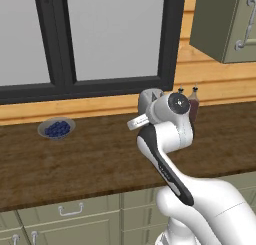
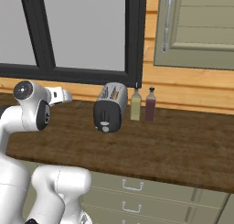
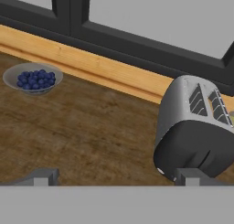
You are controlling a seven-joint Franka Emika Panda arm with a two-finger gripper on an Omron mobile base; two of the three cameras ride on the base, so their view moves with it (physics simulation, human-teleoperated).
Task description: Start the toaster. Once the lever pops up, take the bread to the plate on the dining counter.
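Note:
The silver-white toaster (image 2: 109, 107) stands on the dark wood top by the window, its black end panel (image 2: 107, 115) turned toward me. In the hand view the toaster (image 3: 195, 122) lies at the right, with two slots on its rounded top; I cannot make out the bread in them. My gripper (image 3: 116, 178) is open, its fingertips (image 3: 42, 176) wide apart, and it hovers short of the toaster and to its left without touching. The plate and the dining counter are out of view.
A grey dish of blue berries (image 1: 56, 128) sits far left on the wood top (image 2: 183, 150). Two bottles (image 2: 142, 105) stand just right of the toaster. A dark window frame (image 2: 132, 40) runs behind, with a wall cabinet (image 2: 196, 26) at upper right and drawers (image 1: 70, 209) below.

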